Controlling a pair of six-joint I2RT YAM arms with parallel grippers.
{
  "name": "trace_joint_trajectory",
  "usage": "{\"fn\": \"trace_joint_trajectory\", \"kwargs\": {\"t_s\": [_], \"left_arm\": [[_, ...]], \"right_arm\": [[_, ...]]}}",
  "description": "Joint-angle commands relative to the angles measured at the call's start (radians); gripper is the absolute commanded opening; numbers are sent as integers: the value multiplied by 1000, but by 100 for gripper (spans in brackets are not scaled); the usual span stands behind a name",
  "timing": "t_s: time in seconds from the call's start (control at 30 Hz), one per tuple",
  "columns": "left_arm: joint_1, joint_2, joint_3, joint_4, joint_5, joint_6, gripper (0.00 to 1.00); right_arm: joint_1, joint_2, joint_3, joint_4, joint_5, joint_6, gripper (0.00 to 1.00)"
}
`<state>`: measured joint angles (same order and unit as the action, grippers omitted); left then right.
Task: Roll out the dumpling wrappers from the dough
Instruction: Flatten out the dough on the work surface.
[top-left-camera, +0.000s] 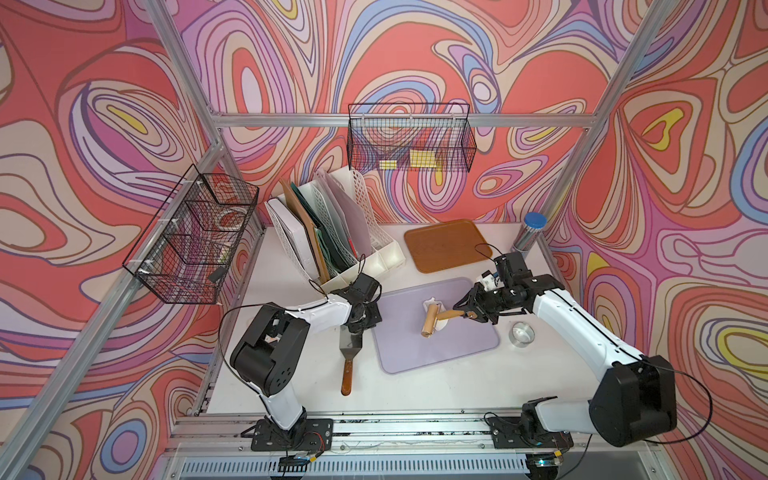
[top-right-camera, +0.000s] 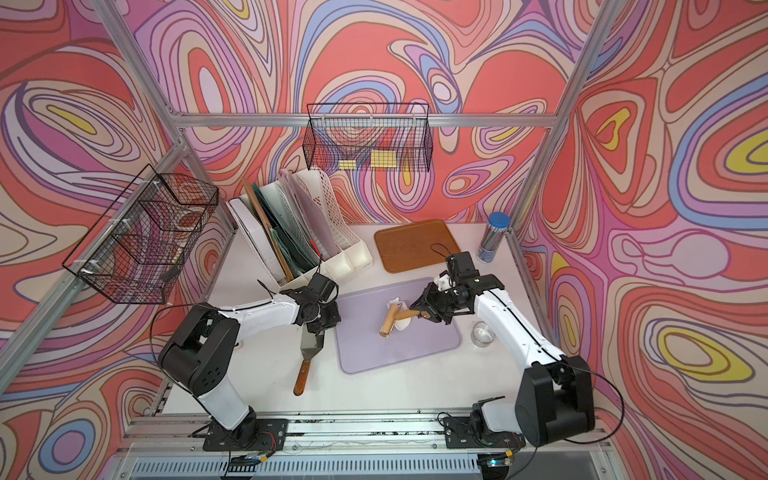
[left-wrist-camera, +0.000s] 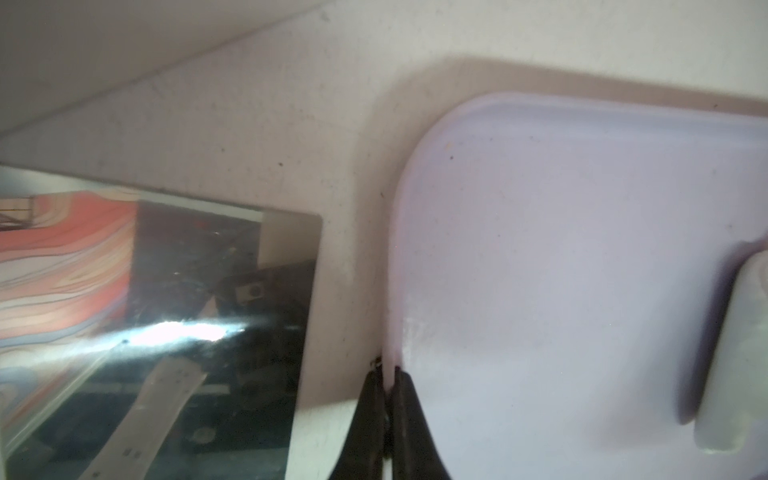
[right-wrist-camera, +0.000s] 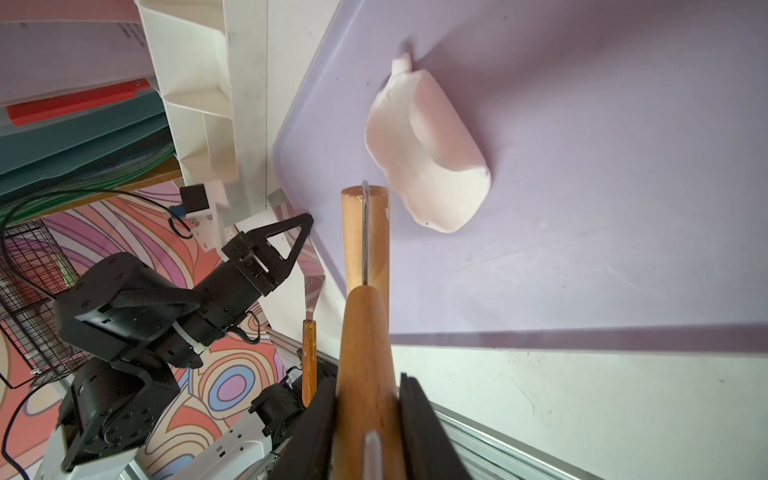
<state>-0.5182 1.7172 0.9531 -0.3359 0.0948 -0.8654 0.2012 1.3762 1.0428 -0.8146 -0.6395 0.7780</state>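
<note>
We see the dough (right-wrist-camera: 428, 153) as a folded white lump, not a flat disc, lying on the purple mat (top-left-camera: 436, 353) toward the mat's far edge, about midway along it. The rolling pin (top-left-camera: 430, 320), a short wooden roller on a handle, sits against the dough's near side. In both top views its barrel overlaps the lump, though we cannot tell how hard it presses.

The right gripper (top-left-camera: 464, 309) is clamped on the roller's handle, its arm reaching in over the mat's right edge. The left gripper (left-wrist-camera: 390, 374) is closed too, pinching the rim of the mat at its left edge.

Around them the table (top-left-camera: 415, 390) is crowded. A spatula (top-left-camera: 351, 343) lies just off the mat's left edge, with its shiny blade right beside the left gripper and its wooden handle pointing to the near edge. A metal ring cutter (top-left-camera: 522, 333) stands just off the mat's right edge, close by the right forearm. Along the far edge sit a brown tray (top-left-camera: 446, 245) and a white file rack (top-left-camera: 388, 253) full of boards; a blue-capped tube (top-left-camera: 530, 232) stands at the far right corner. Two wire baskets (top-left-camera: 191, 237) hang on the frame above
</note>
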Motion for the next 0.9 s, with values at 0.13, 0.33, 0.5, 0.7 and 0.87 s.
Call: {"fn": "trace_joint_trajectory", "kwargs": {"t_s": [0.13, 0.33, 0.5, 0.7, 0.87], "left_arm": [[-5, -1, -14, 7, 27, -27, 0], [-5, 7, -12, 14, 37, -23, 0], [-6, 9, -12, 19, 43, -20, 0], [-6, 15, -9, 26, 49, -18, 0], [-6, 18, -10, 28, 54, -17, 0]], "right_arm": [[-17, 10, 6, 36, 42, 17, 0], [-26, 7, 17, -10, 135, -7, 0], [-27, -1, 36, -24, 204, -10, 0], [-26, 12, 18, 25, 195, 8, 0], [-26, 27, 8, 53, 224, 17, 0]]}}
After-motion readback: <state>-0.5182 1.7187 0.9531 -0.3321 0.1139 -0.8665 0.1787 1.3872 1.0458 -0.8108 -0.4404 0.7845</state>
